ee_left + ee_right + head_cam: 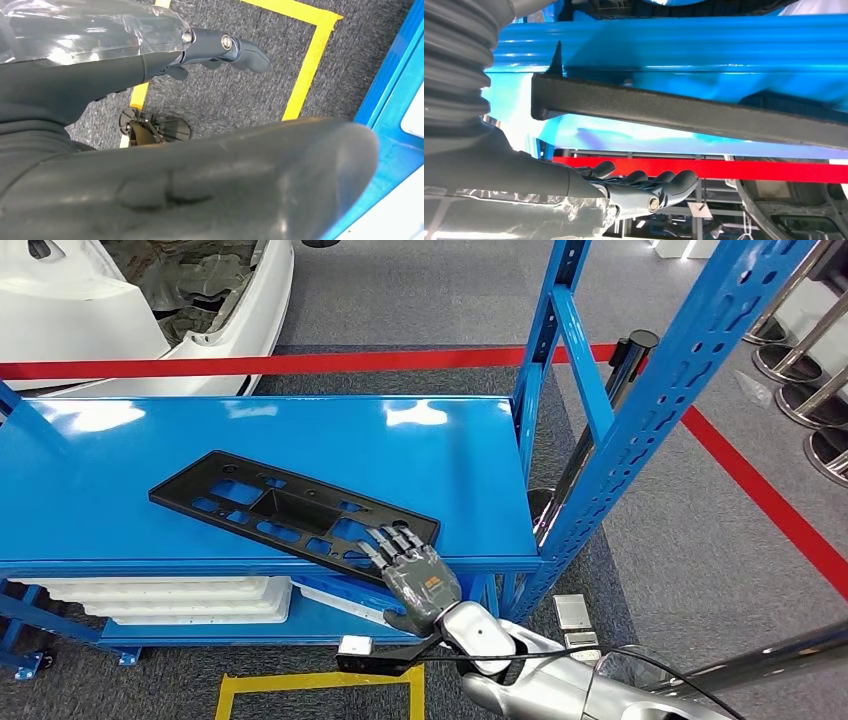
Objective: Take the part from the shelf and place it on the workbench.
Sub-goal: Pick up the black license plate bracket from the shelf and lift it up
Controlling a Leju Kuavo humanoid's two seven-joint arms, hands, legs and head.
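Observation:
A flat black part with several cut-outs lies slanted on the top blue shelf, its near right corner close to the front edge. My right hand reaches up from below at that corner. Its fingers stretch over the top of the part and its thumb hangs below the shelf's edge. In the right wrist view the part's edge crosses as a dark bar, with a visible gap between it and my straight fingers. My left hand hangs over the floor with its fingers extended and holds nothing.
Blue uprights frame the shelf's right end. White foam trays lie on the lower shelf. Red tape and a white car body panel lie beyond. Yellow floor marking is below; steel stanchion bases stand at the right.

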